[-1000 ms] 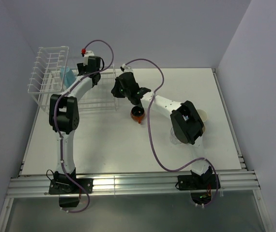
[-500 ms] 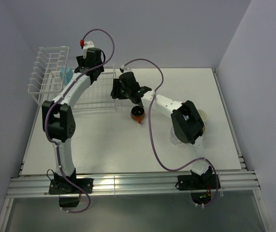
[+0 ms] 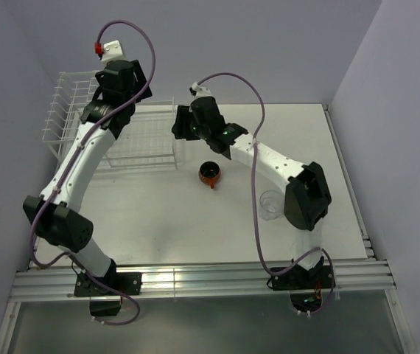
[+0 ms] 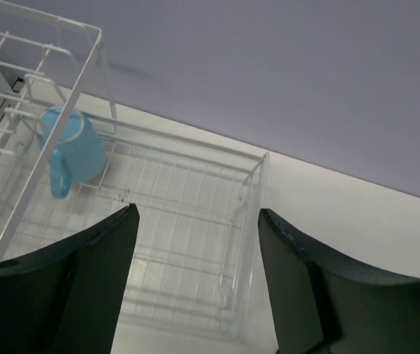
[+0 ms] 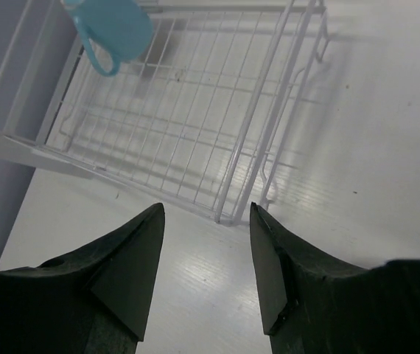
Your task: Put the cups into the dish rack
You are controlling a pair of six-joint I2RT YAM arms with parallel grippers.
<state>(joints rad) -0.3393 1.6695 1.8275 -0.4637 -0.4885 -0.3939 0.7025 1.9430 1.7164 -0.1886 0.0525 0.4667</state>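
L tool (image 4: 197,214), spread & empty, has been lifted clear of the rack (image 3: 147,136) w/ a blue mug (image 4: 70,147) left inside, and R tool (image 5: 206,210), also spread, has been raised, so red cup (image 3: 210,174) & tumbler (image 3: 272,203) on the worktop (image 3: 166,214) are prob. to be loaded next.

Bright, even light, soft shadows under the dish rack (image 5: 188,110), glare on the near rail (image 3: 188,279).

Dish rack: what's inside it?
One blue mug, at the plate-slot end of the rack. The visible basket floor is bare wire; fingers of the left hand hide part of its far edge.
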